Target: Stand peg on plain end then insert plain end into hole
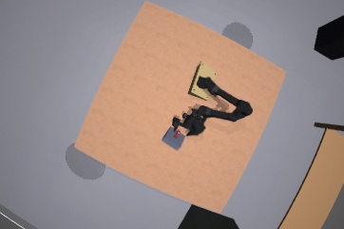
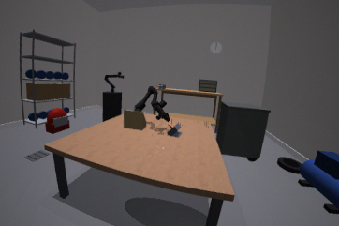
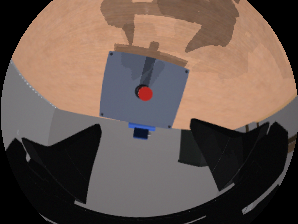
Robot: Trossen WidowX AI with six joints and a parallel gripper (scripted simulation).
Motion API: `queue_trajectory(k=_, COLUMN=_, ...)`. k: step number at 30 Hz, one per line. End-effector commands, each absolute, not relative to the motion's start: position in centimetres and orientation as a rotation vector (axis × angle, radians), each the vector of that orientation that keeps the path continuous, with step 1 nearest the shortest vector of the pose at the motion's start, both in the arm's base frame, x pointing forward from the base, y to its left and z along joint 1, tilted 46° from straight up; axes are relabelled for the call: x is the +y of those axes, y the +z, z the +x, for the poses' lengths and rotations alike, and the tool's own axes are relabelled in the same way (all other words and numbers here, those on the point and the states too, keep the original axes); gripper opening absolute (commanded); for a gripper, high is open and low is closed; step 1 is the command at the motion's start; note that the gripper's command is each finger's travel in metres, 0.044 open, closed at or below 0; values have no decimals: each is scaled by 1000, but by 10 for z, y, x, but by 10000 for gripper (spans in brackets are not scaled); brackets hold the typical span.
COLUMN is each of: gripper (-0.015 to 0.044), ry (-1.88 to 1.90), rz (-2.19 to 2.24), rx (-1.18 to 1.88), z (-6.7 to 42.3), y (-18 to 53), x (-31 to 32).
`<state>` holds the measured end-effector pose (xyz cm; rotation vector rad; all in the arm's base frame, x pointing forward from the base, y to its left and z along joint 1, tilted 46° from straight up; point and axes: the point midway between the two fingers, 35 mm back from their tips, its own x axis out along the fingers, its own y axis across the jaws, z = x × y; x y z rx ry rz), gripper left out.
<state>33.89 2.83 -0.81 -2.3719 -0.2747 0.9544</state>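
We note the square light-brown wooden table (image 1: 143, 89) carrying a tan rectangular base plate (image 1: 211, 70), from which the black jointed arm (image 1: 233, 105) reaches toward the blue-grey sloped panel (image 1: 169, 138). We see the black parallel-jaw gripper (image 3: 145, 145) drawn back from the panel, fingers spread wide with nothing between them. The red cylindrical peg (image 3: 145, 92) sits in the panel's hole, its red end facing the wrist view; we cannot make out its white band.
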Motion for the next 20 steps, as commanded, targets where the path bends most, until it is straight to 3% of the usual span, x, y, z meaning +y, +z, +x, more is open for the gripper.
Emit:
queue_trajectory(k=1, gripper=440, ry=963, rz=-2368, rx=-279, z=335, y=-8, x=28)
queue_trajectory(k=20, gripper=440, ry=962, rz=-2369, rx=-278, z=325, y=4, x=20)
